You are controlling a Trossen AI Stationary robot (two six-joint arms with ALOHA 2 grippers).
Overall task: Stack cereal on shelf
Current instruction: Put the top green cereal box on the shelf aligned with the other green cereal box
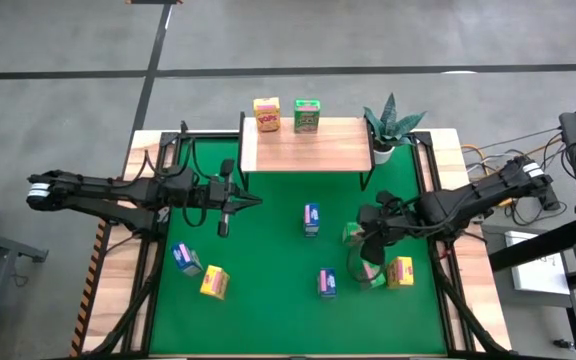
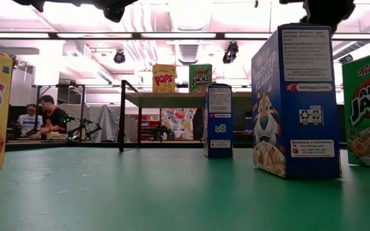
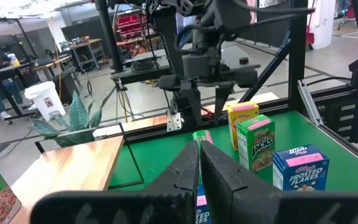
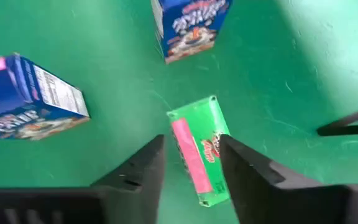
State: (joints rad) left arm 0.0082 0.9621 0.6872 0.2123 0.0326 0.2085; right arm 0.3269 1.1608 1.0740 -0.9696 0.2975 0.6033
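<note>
Progress check: you had two boxes on the shelf [image 1: 306, 148], a yellow box [image 1: 266, 114] and a green box [image 1: 307, 116], side by side at its far edge, upright.

Still down on the green counter [image 1: 268, 250]: blue box [image 1: 311, 218] mid-mat, another blue box [image 1: 327, 283] nearer the front, a third blue box [image 1: 185, 259] beside a yellow box [image 1: 213, 282] front left, and a yellow one [image 1: 400, 271] by the right arm. I counted nine in all in the high view.

Your right pincer [image 4: 191, 163] was over a green box [image 4: 199, 149] near that yellow one, fingers parted either side of it, not clamped. I'd call that grasp unfinished.

Left pincer [image 3: 199, 163] was clenched on nothing, hovering left of mid-counter, idle.

Roughly a quarter done, by my estimate.
</note>
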